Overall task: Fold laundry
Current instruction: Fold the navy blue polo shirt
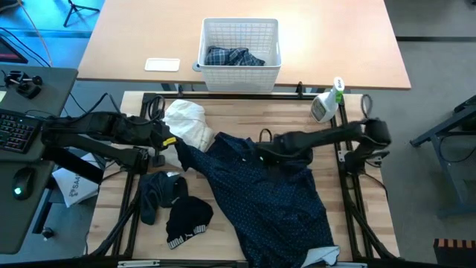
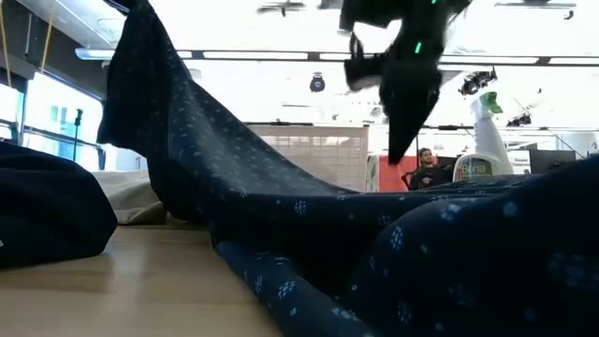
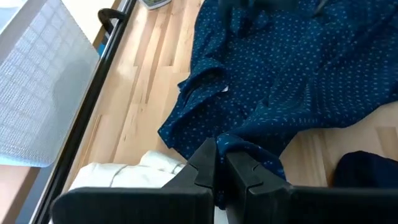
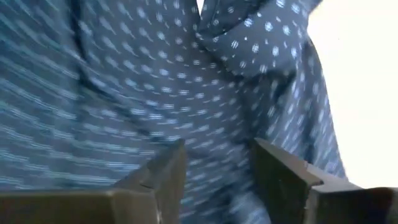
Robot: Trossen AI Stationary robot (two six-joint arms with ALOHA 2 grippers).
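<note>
The counter (image 1: 297, 112) is pale wood, and most of its middle is covered by the navy shirt (image 1: 268, 186) with tiny white dots, spread loosely from the left arm's side down toward the near edge. It looks light and limp — it drapes in a long slope where one corner is lifted, so it should follow whatever point is held and sag everywhere else. Seams, collar or hem corners look the best places to take hold. A white garment (image 1: 190, 125) lies bunched just beside it, two small dark pieces (image 1: 175, 205) nearer the front. The left claw (image 3: 219, 167) is pressed together, pinching a shirt edge. The right claw (image 4: 217, 168) hangs spread over the dotted cloth, gripping nothing.
</note>
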